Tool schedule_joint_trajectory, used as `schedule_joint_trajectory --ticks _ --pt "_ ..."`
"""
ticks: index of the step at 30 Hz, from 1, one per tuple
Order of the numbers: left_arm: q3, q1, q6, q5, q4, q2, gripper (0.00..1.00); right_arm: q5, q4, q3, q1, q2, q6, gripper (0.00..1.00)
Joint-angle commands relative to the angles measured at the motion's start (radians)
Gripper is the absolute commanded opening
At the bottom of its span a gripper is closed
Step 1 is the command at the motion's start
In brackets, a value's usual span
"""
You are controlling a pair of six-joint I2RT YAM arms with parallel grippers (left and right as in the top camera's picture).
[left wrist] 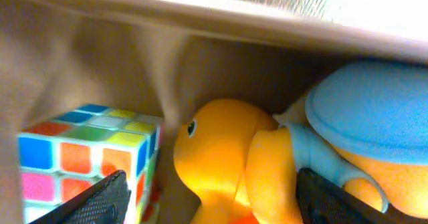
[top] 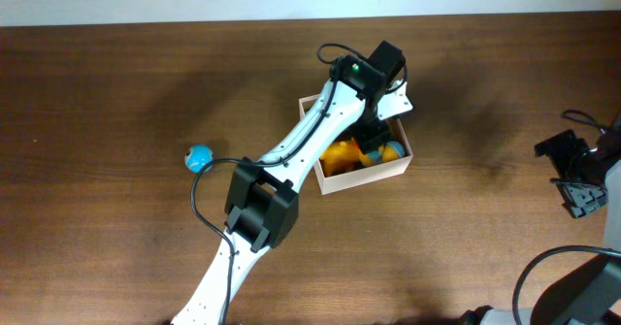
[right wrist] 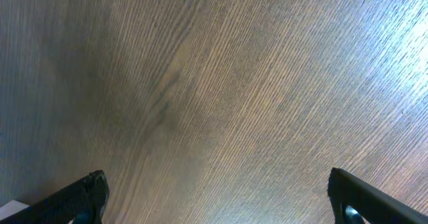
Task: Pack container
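Note:
The container [top: 364, 177] is a small cream-walled box at the table's middle right. It holds an orange plush turtle [top: 342, 156] with a blue shell [left wrist: 374, 110] and a coloured puzzle cube [left wrist: 87, 150]. My left gripper [left wrist: 210, 187] reaches down inside the container, and its fingers are spread wide on either side of the turtle's orange head [left wrist: 214, 144]. The left finger is beside the cube, with a gap to the toy. From overhead the left wrist [top: 374, 73] hides the jaws. My right gripper [right wrist: 214, 184] is open and empty over bare wood at the far right [top: 572, 175].
A small blue ball [top: 199, 156] lies on the wooden table to the left of the container, beside my left arm. The container's inner wall [left wrist: 100, 57] stands close behind the cube and the turtle. A light wall runs along the far table edge.

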Motion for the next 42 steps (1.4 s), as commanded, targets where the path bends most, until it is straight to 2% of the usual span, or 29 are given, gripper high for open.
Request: schedule_joint_trajectory --ticks 1,22,24,27,28,32,38,42 --pt "0.049 -0.004 -0.005 0.005 -0.004 -0.030 0.82 -0.001 0.001 -0.003 0.001 0.002 -0.003 0.99" --pt "0.086 -0.004 -0.005 0.005 -0.010 -0.152 0.82 -0.001 0.001 -0.003 0.001 0.002 -0.002 0.99" --pt "0.091 -0.004 -0.005 0.004 -0.013 -0.169 0.86 -0.001 0.001 -0.003 0.001 0.002 -0.002 0.99" --pt "0.091 -0.001 -0.005 0.003 -0.014 -0.200 0.87 -0.001 0.001 -0.003 0.001 0.002 -0.002 0.99" --pt "0.091 0.002 -0.005 0.003 -0.014 -0.210 0.95 -0.001 0.001 -0.003 0.001 0.002 -0.002 0.99" --pt "0.091 0.017 -0.010 0.005 -0.018 -0.239 0.99 -0.001 0.001 -0.003 0.001 0.002 -0.003 0.99" --pt "0.091 0.067 -0.109 -0.040 -0.057 -0.242 1.00 -0.001 0.001 -0.003 0.001 0.002 -0.002 0.99" --pt "0.091 0.125 -0.264 -0.066 -0.082 -0.242 0.99 -0.001 0.001 -0.003 0.001 0.002 -0.002 0.99"
